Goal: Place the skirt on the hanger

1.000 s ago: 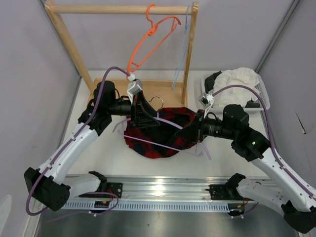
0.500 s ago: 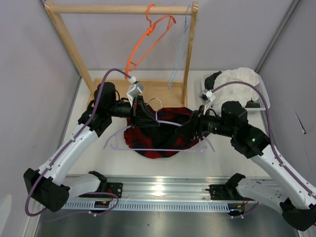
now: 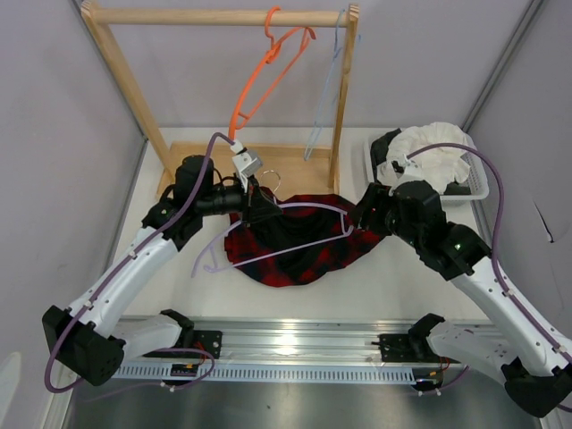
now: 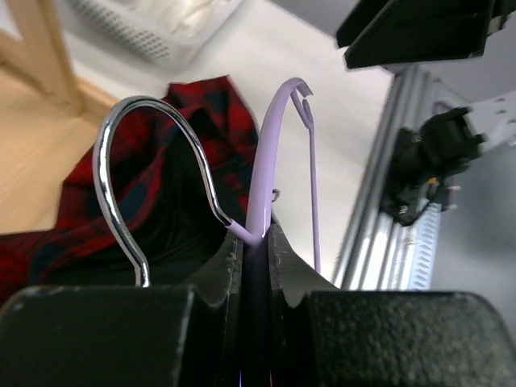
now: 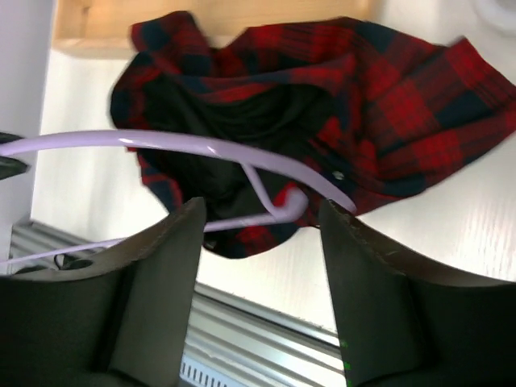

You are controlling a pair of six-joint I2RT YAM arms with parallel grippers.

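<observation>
The red and black plaid skirt [image 3: 304, 264] lies crumpled on the table between the arms. The lavender hanger [image 3: 313, 206] lies tilted over it, one end past the skirt's left edge. My left gripper [image 3: 262, 204] is shut on the hanger's neck just below its metal hook [image 4: 145, 113]; the left wrist view shows the jaws [image 4: 255, 242] clamped on the lavender wire [image 4: 270, 145] with the skirt [image 4: 113, 185] behind. My right gripper [image 3: 362, 214] is open and empty at the skirt's right side. In the right wrist view its fingers [image 5: 260, 216] straddle the hanger's end [image 5: 185, 145] above the skirt [image 5: 403, 105], not touching it.
A wooden rack [image 3: 214, 16] stands at the back with an orange hanger [image 3: 268, 76] and a pale blue hanger [image 3: 326, 98] on its bar. A white basket [image 3: 478, 183] with a white garment [image 3: 433, 147] sits at the back right. A metal rail [image 3: 295, 344] runs along the front.
My right gripper has drawn back and to the right, away from the hanger's end. My left gripper has turned the hanger, swinging its right end toward the back.
</observation>
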